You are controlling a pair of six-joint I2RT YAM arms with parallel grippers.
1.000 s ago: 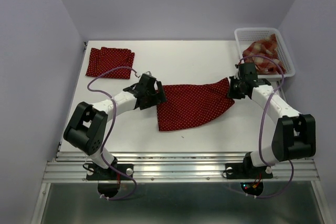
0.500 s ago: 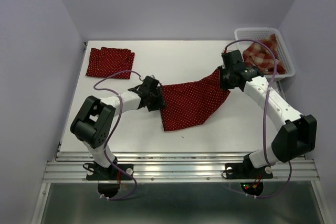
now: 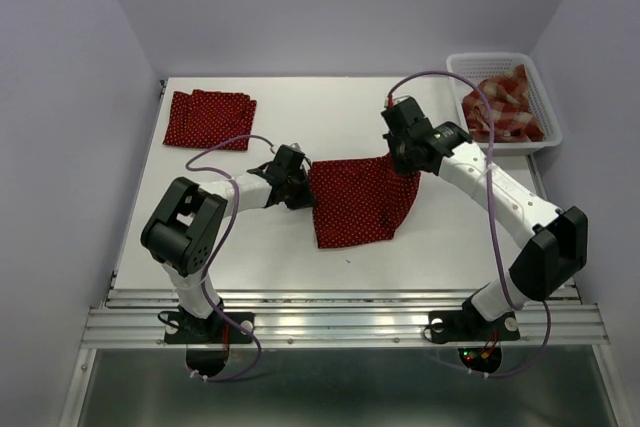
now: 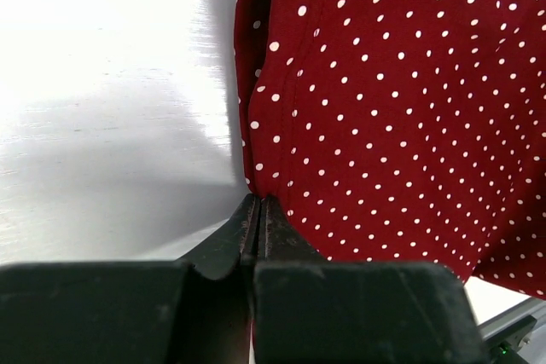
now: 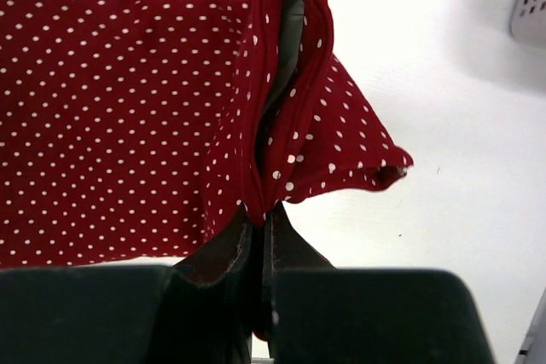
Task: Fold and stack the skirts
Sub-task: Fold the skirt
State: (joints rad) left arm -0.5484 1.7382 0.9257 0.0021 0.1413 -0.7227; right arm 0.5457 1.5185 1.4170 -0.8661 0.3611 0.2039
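Mid-frame, the left gripper [image 3: 305, 189] and right gripper [image 3: 398, 159] pinch opposite ends of the polka-dot skirt [image 3: 358, 205].

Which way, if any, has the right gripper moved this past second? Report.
Yes: the right gripper, shut on the polka-dot skirt, moved left, away from the white basket.

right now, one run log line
left gripper: shut on dotted skirt | right gripper: shut on dotted skirt | folded dotted skirt: far-left corner | plaid skirt: in basket
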